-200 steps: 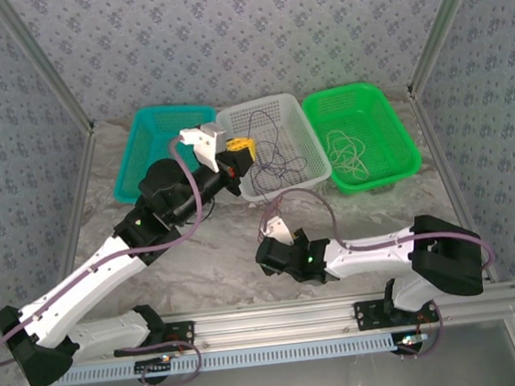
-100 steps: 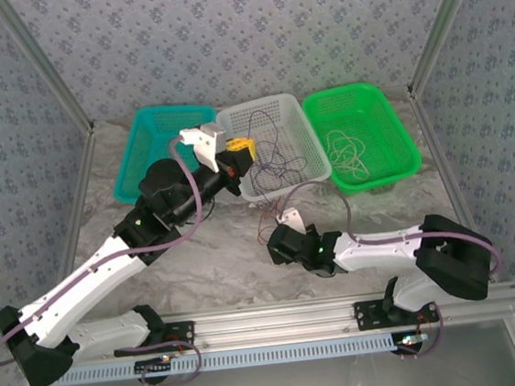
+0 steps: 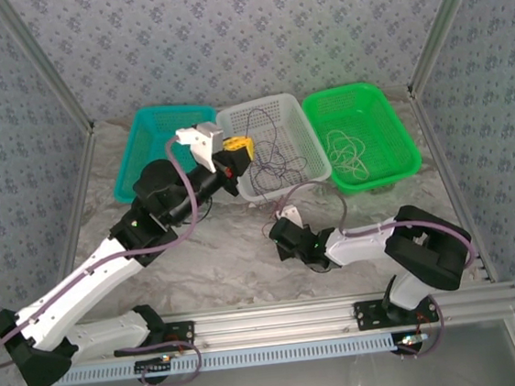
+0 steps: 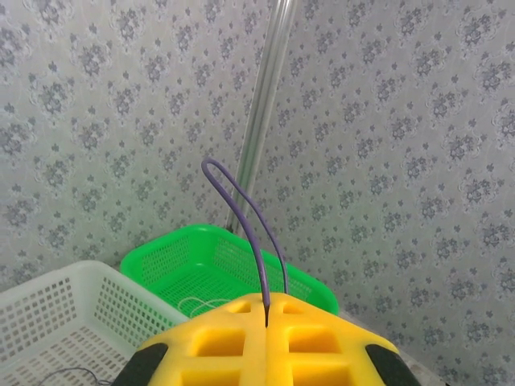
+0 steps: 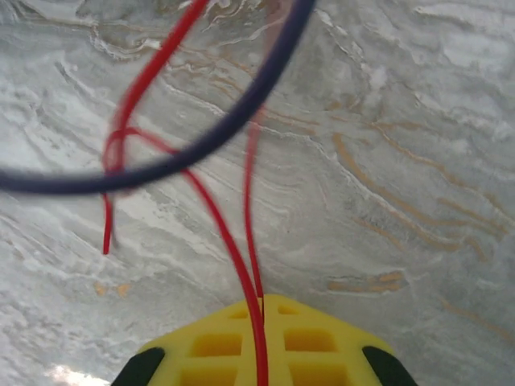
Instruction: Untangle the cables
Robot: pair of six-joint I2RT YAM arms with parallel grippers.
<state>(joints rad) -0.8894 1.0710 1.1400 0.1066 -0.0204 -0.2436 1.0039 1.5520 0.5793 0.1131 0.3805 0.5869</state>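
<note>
The cables are very thin wires in loose curls. At the left side of the white basket the left claw is raised, its yellow pads clenched on a purple cable, which rises from between them as a narrow upright loop. A tangle of dark wires lies inside the white basket. Just in front of that basket, low over the marbled table, the right claw is clenched on a red cable. The red strand runs out from between the pads, curves up to the left and hooks around a thicker-looking dark strand that arcs across the wrist view. One red end hangs free below that crossing. A pale cable lies coiled in the green basket on the right. The teal basket on the far left holds no wire that can be made out.

Since a second ago, the left arm has shifted slightly to the left with its claw in almost the same place and no change in its grip. The right arm has folded in: its elbow now sits closer to its base, its claw has moved right and toward the white basket, and its jaws, wide apart a second ago, have closed.
</note>
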